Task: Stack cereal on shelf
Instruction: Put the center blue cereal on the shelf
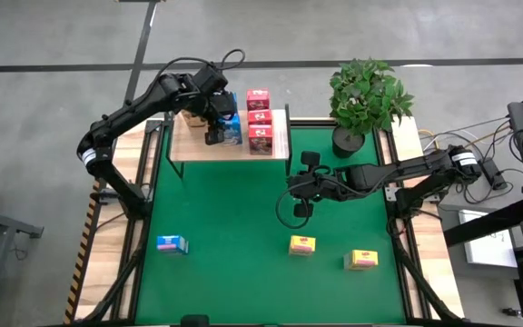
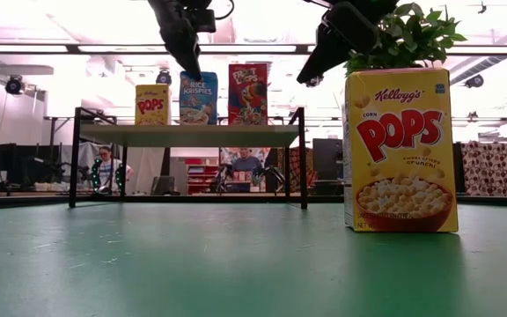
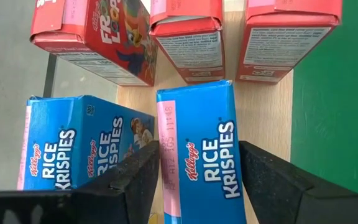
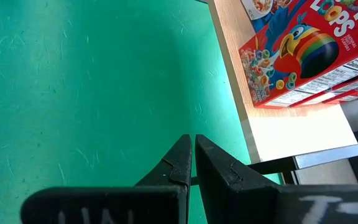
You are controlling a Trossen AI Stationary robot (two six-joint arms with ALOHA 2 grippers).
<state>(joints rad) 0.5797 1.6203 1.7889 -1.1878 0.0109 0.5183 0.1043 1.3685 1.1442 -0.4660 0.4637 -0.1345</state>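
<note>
The shelf [image 1: 189, 150] stands at the mat's far side. On it are three pink-red cereal boxes [image 1: 259, 120] in a row, two blue boxes [image 1: 231, 127] and one yellow box [image 2: 151, 104]. My left gripper [image 1: 214, 130] is above the shelf, shut on the nearer blue box [image 3: 201, 155]; the second blue box [image 3: 73, 149] stands beside it. My right gripper [image 1: 300, 188] hovers shut over the mat, right of the shelf. A blue box [image 1: 172, 243] and two yellow boxes [image 1: 302, 244] [image 1: 362, 260] stand on the near mat. My left gripper pinches the blue box between its two fingers [image 3: 135, 177], one on each broad side near the top end [image 3: 197, 186]. It comes from above, pointing down. The box stands upright with its base on the shelf board [image 2: 198, 97].
A potted plant [image 1: 363, 100] stands at the far right, beside the shelf's right end. The green mat [image 1: 234, 209] is open between the shelf and the near boxes. People sit in the room beyond the table [image 2: 246, 165].
</note>
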